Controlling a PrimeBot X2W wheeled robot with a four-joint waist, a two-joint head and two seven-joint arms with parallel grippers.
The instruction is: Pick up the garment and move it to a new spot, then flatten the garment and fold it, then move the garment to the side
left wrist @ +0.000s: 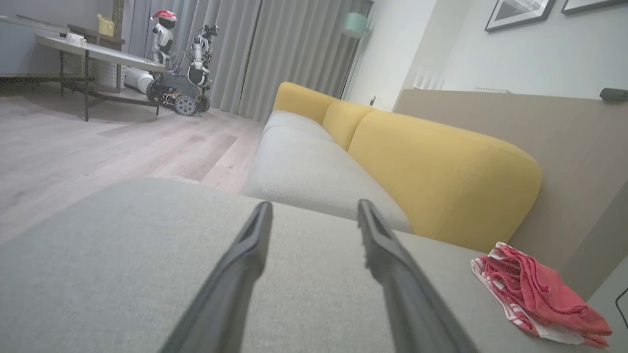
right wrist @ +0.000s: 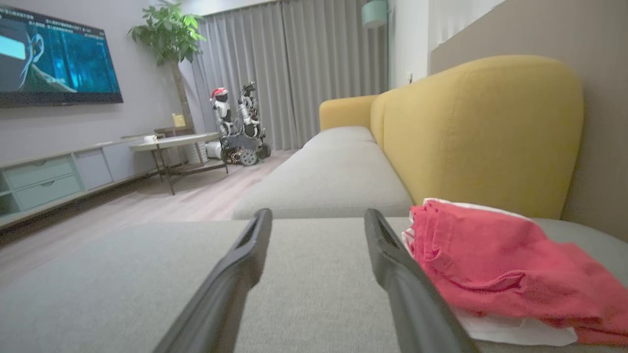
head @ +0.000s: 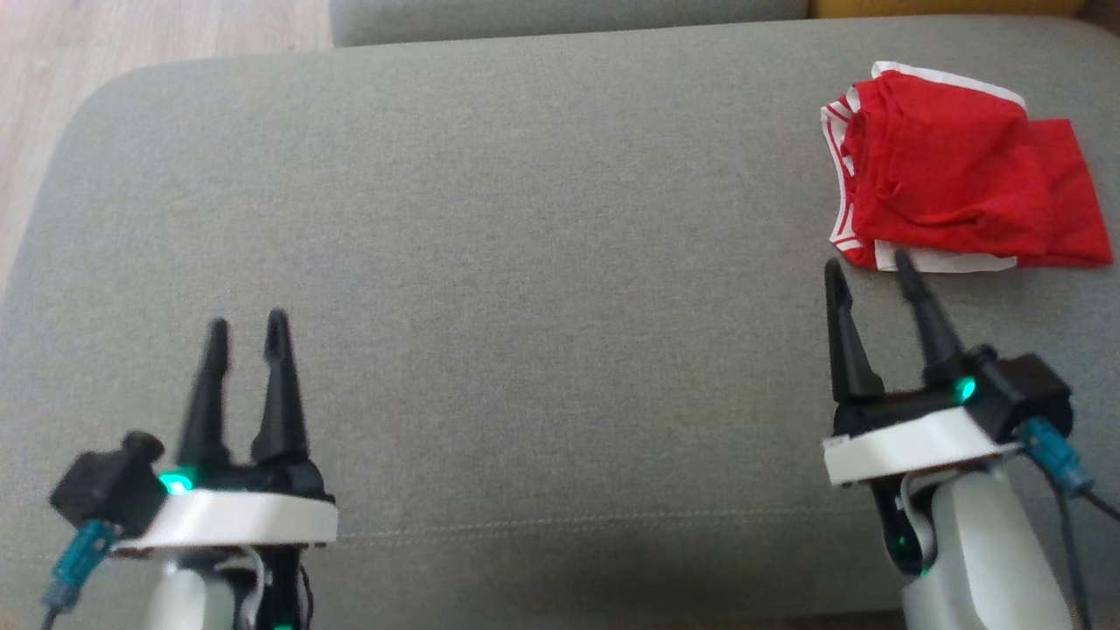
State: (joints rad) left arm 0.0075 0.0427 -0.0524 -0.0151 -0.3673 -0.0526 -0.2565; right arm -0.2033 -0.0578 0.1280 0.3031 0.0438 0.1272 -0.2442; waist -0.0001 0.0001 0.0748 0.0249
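You will find nothing legible here. The television [right wrist: 54, 54] carries a line of small pale characters along the top of its screen, but they are too small and blurred for you to read. The garment [head: 954, 166] has a white waistband [head: 838, 175] with red stripes, and no lettering on it can be made out.

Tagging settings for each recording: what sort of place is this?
Most likely a living room: a grey and yellow sofa, a wall-mounted television, and a potted plant beside long curtains.
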